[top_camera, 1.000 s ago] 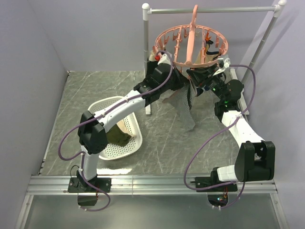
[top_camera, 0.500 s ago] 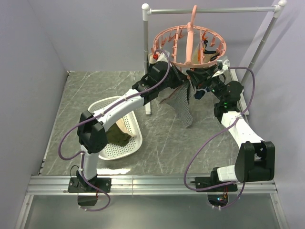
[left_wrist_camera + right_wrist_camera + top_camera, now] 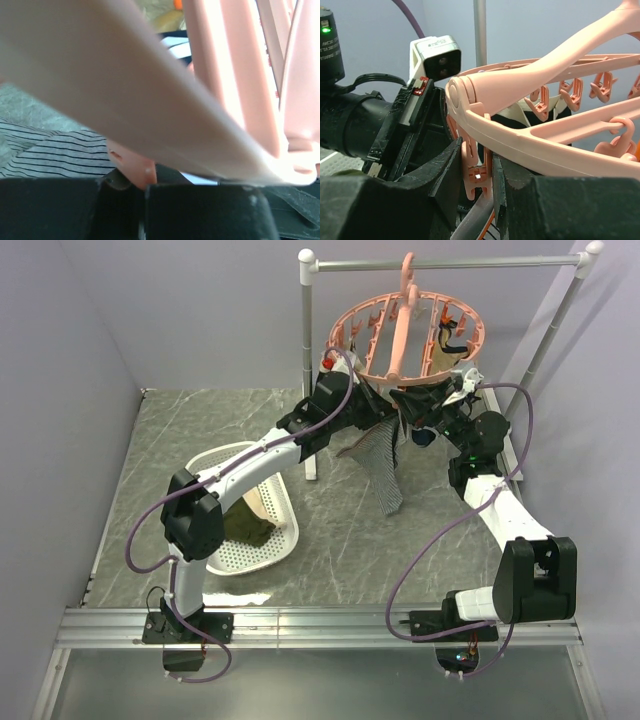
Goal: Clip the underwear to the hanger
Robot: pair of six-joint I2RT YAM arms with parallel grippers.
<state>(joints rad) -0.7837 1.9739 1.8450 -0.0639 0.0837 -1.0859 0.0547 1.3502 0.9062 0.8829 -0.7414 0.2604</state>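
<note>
Partly hidden underwear (image 3: 385,465), hanger (image 3: 150,100) blurred close-up

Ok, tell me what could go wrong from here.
The hanger hangs tilted on the rail; a push could swing or unhook it.
The right tool pinches one clip peg; the peg may slip free before the underwear is in.
The underwear seems to dangle from the shut left tool and could drop.

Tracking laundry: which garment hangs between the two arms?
The grey-striped underwear, dangling below the pink hanger. The olive garment lies in the white basket instead.
</note>
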